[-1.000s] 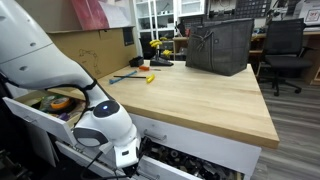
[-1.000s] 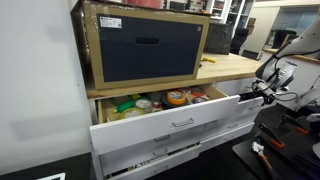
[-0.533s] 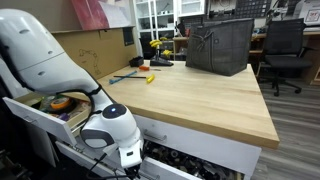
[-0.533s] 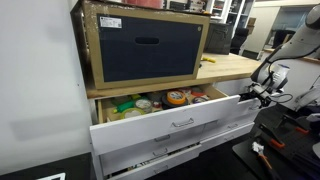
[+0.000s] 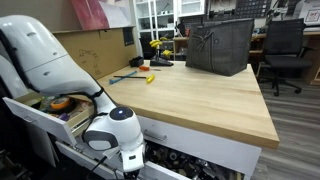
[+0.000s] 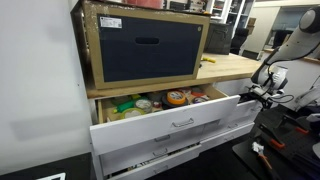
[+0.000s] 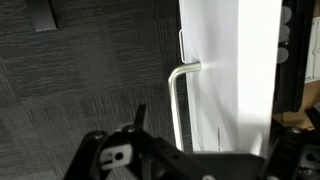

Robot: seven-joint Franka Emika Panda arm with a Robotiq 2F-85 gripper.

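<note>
Brushed-metal handle (image 7: 176, 100) lies just ahead of the gripper (image 7: 215, 140). The jaws are spread with nothing in them, so no grasp is made yet. The handle is fixed to a white drawer front (image 7: 225, 60). Its long axis runs along that front, level with the floor, and its bow faces out over the carpet (image 7: 80, 70). The top drawer (image 6: 130, 128) stands pulled out with its contents showing, under the wooden counter (image 5: 200, 95). Whether that front is its own, I cannot tell.

There was one gripper (image 6: 245, 93) and one table (image 5: 200, 95). Three drawers (image 6: 150, 127) stood open. The table bore one box (image 6: 145, 45) and one dark bin (image 5: 218, 45). One chair (image 5: 285, 50) stood behind. The wrist view showed two handles (image 7: 177, 100).
</note>
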